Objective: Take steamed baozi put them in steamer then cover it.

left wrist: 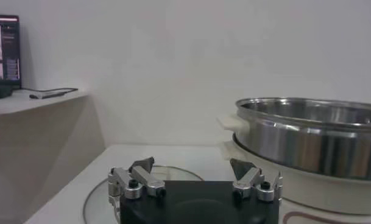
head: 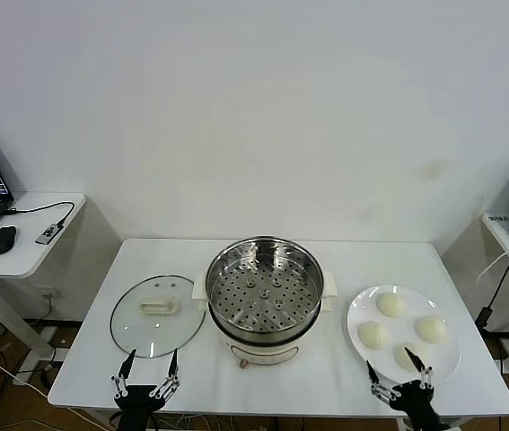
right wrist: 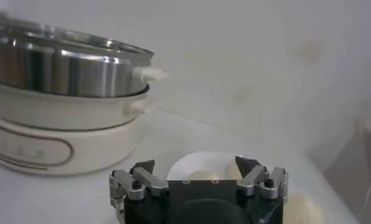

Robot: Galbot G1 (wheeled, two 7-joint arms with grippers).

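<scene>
Left to right: my left gripper (head: 149, 364), fingers spread wide, at the table's (head: 326, 260) near edge below the cover (head: 157, 315); the empty steamer (head: 264, 296) at centre; four steamed baozi (head: 390, 304) on the plate (head: 359, 310); my right gripper (head: 397, 366), equally wide, at the plate's near rim.

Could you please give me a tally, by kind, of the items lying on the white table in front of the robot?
Steamed baozi: 4
White plate holding them: 1
Steamer: 1
Glass cover: 1
Total: 7

The left gripper and right gripper, both open, hover at the table's near edge.
</scene>
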